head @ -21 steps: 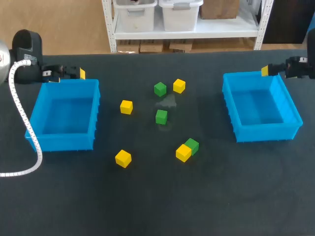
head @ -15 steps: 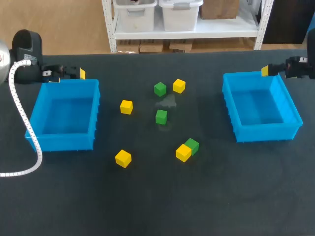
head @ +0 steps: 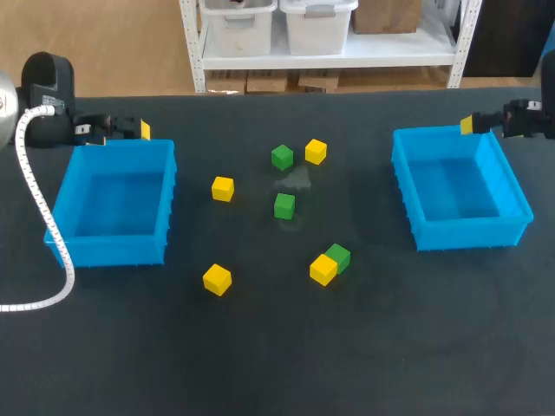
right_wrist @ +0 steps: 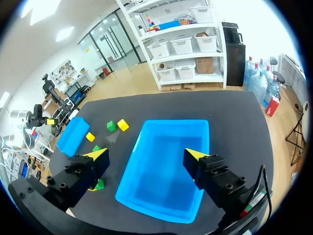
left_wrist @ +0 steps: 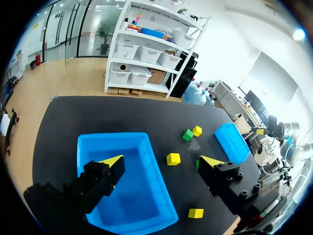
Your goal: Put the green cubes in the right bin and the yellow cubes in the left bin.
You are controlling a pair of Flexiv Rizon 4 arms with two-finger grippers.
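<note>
nothing has moved since the earlier frames: both our arms and all seven cubes sit where they were.

our left gripper (left_wrist: 161, 160) has its fingers (left_wrist: 105, 174) spread wide apart, pinching nothing. it hangs at the far rim of the left bin (head: 113, 247), and in its wrist view the blue bin lies under and ahead of it. our right gripper (right_wrist: 146, 154) is the same, its fingers (right_wrist: 210, 169) spread wide around nothing. it hangs at the far right corner of the right bin (head: 468, 234), which fills the space ahead of its tips.

every cube lies on the dark table (head: 390, 347) between the two bins. the far green cube (head: 282, 157) sits just beside the far yellow cube (head: 316, 151), the two slightly apart. nearer to us, the middle green cube (head: 284, 206) stands alone, with the left yellow cube (head: 223, 188) off toward the left bin. closer still, the near green cube (head: 338, 256) touches the near yellow cube (head: 323, 269) corner to side. the lone yellow cube (head: 217, 279) rests well apart from that pair, near the left bin's front corner.
</note>
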